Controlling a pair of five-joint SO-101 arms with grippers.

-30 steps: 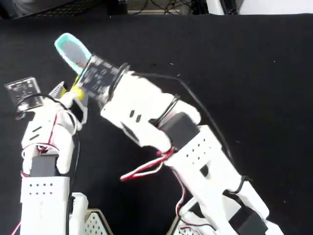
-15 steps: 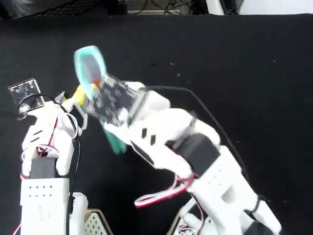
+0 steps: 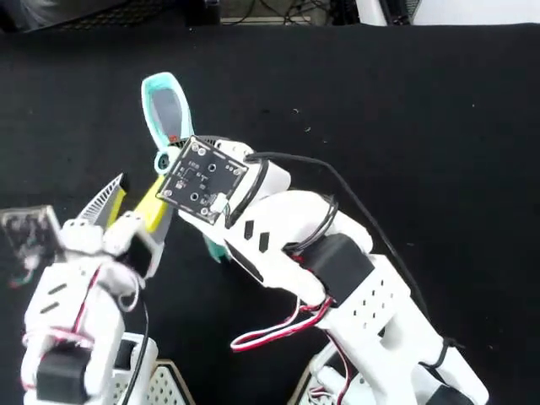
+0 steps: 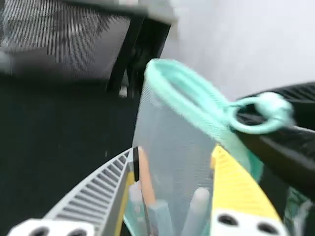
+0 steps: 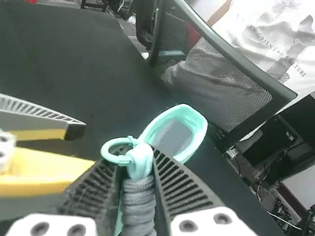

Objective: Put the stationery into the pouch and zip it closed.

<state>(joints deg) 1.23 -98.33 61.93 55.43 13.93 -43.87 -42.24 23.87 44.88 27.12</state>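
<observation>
On my feed the right end effector (image 5: 137, 167) was pressed together on the pouch (image 3: 163, 105), its two dark ribbed jaws pinching a bunched grey and teal fold of it right beside the zip pull ring (image 4: 268, 104). The ring stuck up free, just above that pinch.

The pouch hung off the black counter (image 3: 405, 126), over its left half and toward the far edge. Its teal-rimmed mouth gaped open and pointed at the far edge, while its lower end poked out from under the right arm's wrist on the near side.

Through the mesh wall I could see the stationery (image 4: 194, 209) inside. There was one orange stick and a few pale ones, standing close together low in the pouch.

The left end effector (image 3: 142, 181) was spread wide, sitting near the left edge of the counter just beside the pouch. From its own wrist camera the pouch body sat between the grey ribbed jaw and the yellow jaw. I could not tell whether either jaw was touching the mesh. From overhead, the yellow jaw lay close against the right arm's camera board, with the grey jaw well out to the side of it.
</observation>
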